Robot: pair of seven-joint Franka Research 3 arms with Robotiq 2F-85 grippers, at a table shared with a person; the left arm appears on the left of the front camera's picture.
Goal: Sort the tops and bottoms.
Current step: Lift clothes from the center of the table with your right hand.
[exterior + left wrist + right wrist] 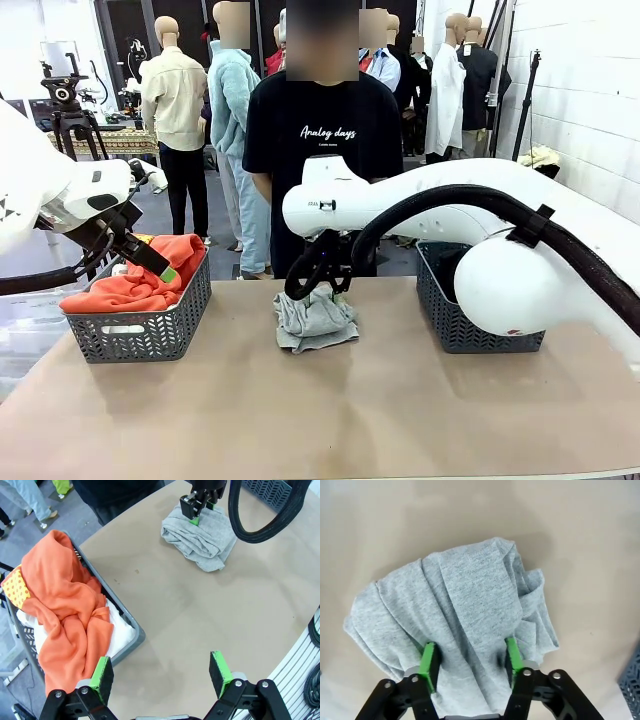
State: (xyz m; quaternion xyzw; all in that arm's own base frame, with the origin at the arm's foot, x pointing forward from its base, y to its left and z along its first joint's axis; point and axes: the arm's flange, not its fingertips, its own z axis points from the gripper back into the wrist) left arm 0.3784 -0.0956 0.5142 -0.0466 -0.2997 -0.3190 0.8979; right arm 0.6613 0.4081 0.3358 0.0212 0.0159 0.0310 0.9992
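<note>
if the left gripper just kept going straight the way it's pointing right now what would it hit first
Most likely the bare table. The left gripper has its jaws open, aimed down at empty tabletop just beside the left basket holding the orange garment. The grey garment lies farther off. Depth is hard to judge.

I'm working at a plain tan table (300,410), and the floor (225,225) past its far edge is a smooth grey. On my right there's a white-painted block wall (590,90). Over on the far left a black tripod (68,115) stands in a pretty bright, evenly lit room.
</note>
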